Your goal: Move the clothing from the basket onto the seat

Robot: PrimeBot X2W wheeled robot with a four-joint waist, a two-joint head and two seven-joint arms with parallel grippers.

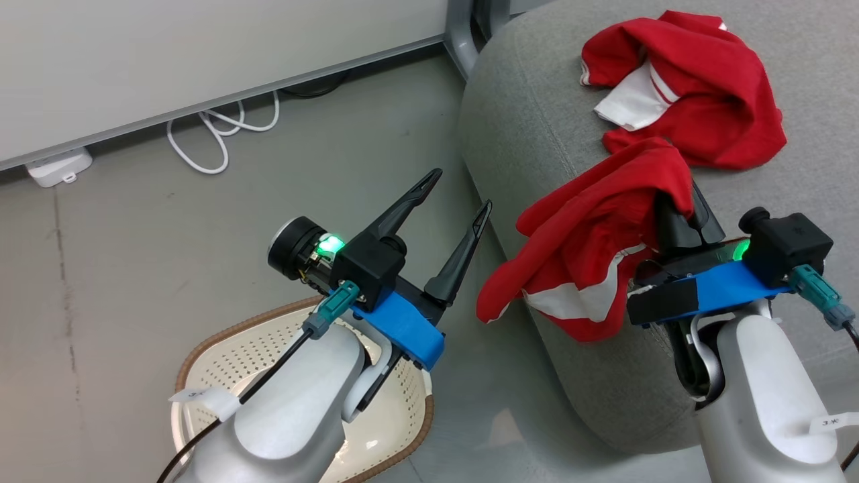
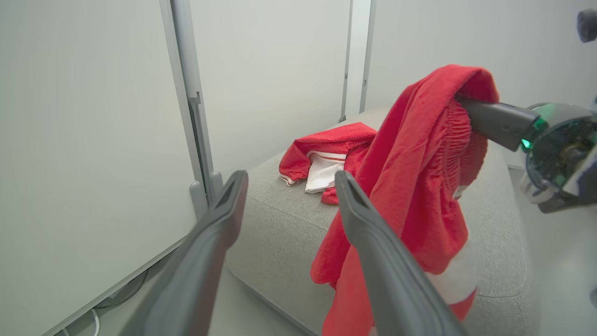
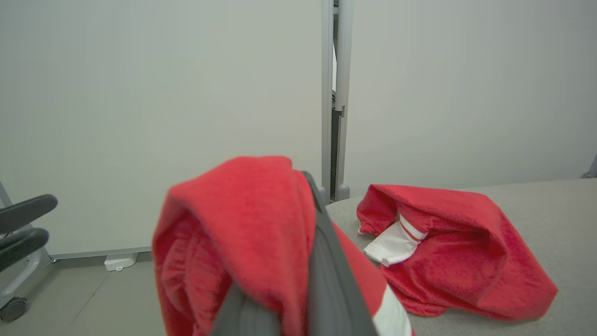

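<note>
One piece of the red and white clothing (image 1: 704, 100) lies crumpled on the grey seat (image 1: 523, 100). A second piece (image 1: 590, 235) hangs from my right gripper (image 1: 681, 198), which is shut on it over the seat's near edge. The cloth covers the fingertips. From the right wrist, the held cloth (image 3: 233, 224) drapes over my closed fingers (image 3: 322, 261), with the lying piece (image 3: 457, 242) beyond. My left gripper (image 1: 460, 192) is open and holds nothing. It is above the floor between the basket (image 1: 221, 329) and the seat. In its own view, its fingers (image 2: 373, 242) frame the lying piece.
The basket sits on the grey floor at the lower left, partly under my left forearm. A white partition wall (image 1: 201, 54) runs along the far side, with a looped white cable (image 1: 215, 134) and a white power box (image 1: 60, 166) at its foot. A grey post (image 1: 463, 33) stands beside the seat.
</note>
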